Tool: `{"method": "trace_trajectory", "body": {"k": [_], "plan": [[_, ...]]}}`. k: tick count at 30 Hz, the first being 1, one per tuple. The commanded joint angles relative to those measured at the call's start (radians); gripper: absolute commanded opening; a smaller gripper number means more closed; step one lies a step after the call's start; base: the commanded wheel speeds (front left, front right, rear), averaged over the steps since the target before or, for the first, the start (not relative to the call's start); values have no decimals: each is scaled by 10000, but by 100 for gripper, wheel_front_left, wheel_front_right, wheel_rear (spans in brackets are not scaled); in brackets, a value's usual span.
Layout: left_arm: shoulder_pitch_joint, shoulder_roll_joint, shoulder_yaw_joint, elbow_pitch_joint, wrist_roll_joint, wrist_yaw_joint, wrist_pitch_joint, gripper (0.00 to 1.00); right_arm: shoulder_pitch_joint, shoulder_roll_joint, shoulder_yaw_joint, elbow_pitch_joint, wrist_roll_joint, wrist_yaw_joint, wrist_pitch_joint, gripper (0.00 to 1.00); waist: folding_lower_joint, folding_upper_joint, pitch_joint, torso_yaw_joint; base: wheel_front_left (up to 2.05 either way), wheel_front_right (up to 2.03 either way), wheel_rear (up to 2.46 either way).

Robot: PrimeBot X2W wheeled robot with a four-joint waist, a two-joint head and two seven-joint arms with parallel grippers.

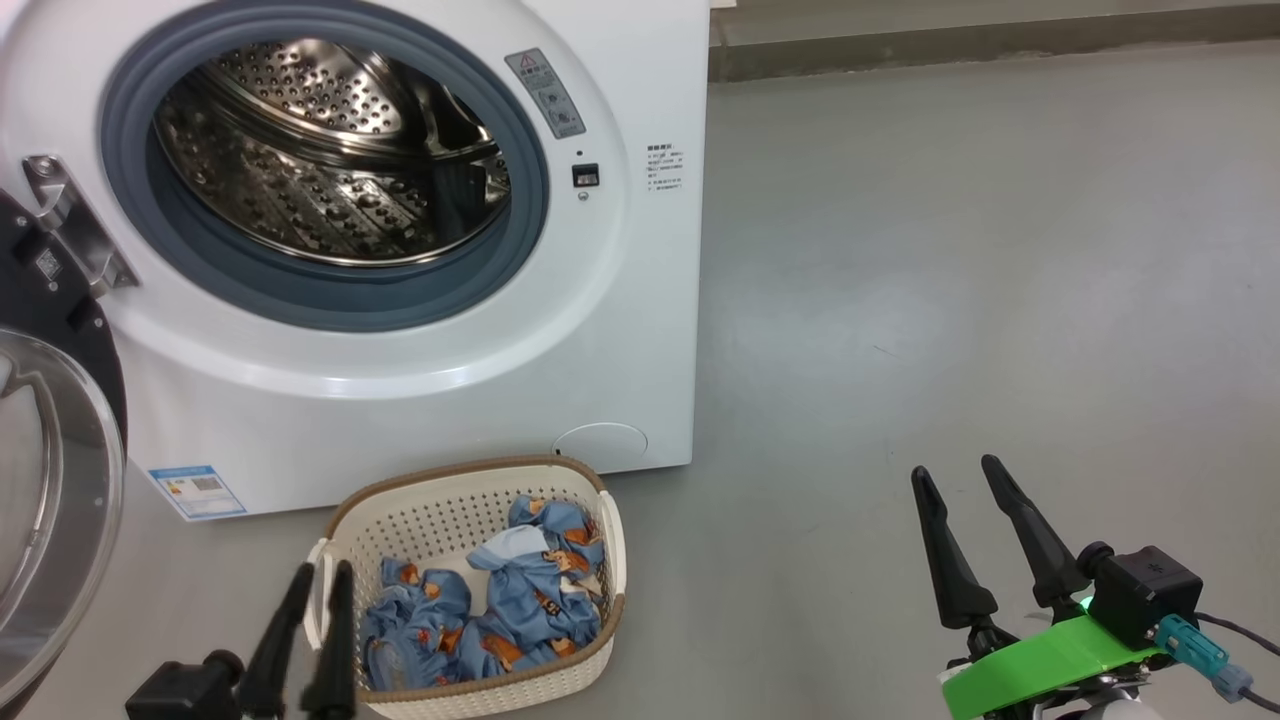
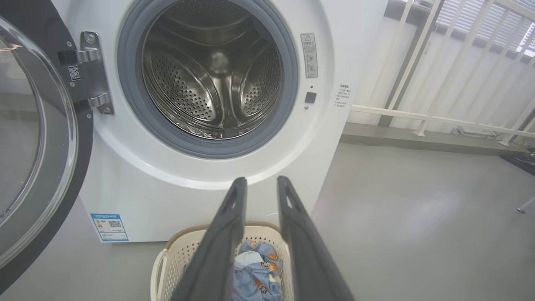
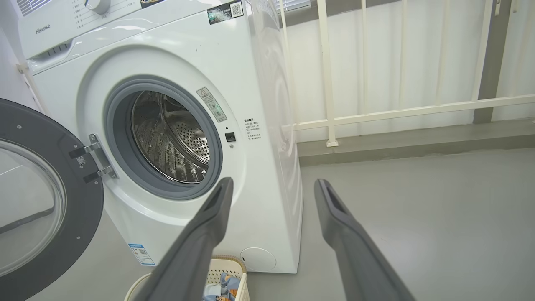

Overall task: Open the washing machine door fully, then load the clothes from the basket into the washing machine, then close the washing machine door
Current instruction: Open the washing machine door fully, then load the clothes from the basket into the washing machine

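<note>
Floor (image 1: 950, 250): grey, smooth, stretching wide to the right, ending at a low kerb (image 1: 950, 55) at the back.
Washing machine door (image 1: 60, 480): far left, swung wide on its hinge, clear of the round opening; black rim and bulging glass bowl turned toward the head camera; judged open enough for loading.
Washing machine (image 1: 620, 300): white, front facing the robot, mouth pointing forward; steel drum bare of fabric as far as visible.
Left tool (image 1: 323, 568): low at the lower left of the head view, fingers pointing up toward the machine; nearly together with a slim gap, gripping nothing.
Basket (image 1: 450, 478): on the floor just before the machine, below the drum mouth, opening upward; near-left corner just beside the left tool.
Clothes (image 1: 530, 590): both bundles in the basket, none loaded; one crumpled at the near left, the other heaped to the right and a little higher.
Handling: judged soft, light and limp, not fragile; likely to sag, trail and catch on the basket rim when lifted.
Where to take hold: probably a raised fold on top of the right-hand bundle, approached from above, pinched deep enough to gather several layers.
Direction and long axis: no firm axis in cloth this crumpled; heap as a whole running diagonally from near left to far right; once lifted, probably hanging straight down.
Right tool (image 1: 953, 470): far right over bare floor, well apart from the basket; fingers spread wide, empty, pointing up and slightly left.
</note>
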Motion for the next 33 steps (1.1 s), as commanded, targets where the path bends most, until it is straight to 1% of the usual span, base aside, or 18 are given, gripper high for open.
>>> {"method": "trace_trajectory", "body": {"k": [1, 11, 14, 20, 25, 33], "plan": [[-211, 83, 365, -158, -56, -100, -132, 100, -25, 10, 215, -266, -94, 16, -100, 100, 0, -1, -17, 4, 0, 0, 0], [-303, -90, 503, 66, 246, -185, -181, 100, -21, 63, 168, -269, -171, 16, -106, 100, 0, -1, -23, 131, 0, 0, 0], [-309, -62, 473, -2, 464, -342, -184, 100, -24, 77, 158, -250, -178, 16, -108, 100, 0, -1, 3, 170, 0, 0, 0], [-316, -206, 658, -82, 647, -523, -185, 100, -37, 103, 112, -192, -206, 16, -112, 100, 0, -1, 51, 216, 0, 0, 0], [-312, -430, 863, -86, 850, -597, -186, 100, -77, 125, 41, -139, -258, 16, -116, 100, 0, -1, 82, 219, 0, 0, 0], [-320, -620, 1069, 24, 1014, -668, -186, 100, -76, 153, -7, -104, -290, 16, -119, 100, 0, -1, 78, 238, 0, 0, 0]]}}
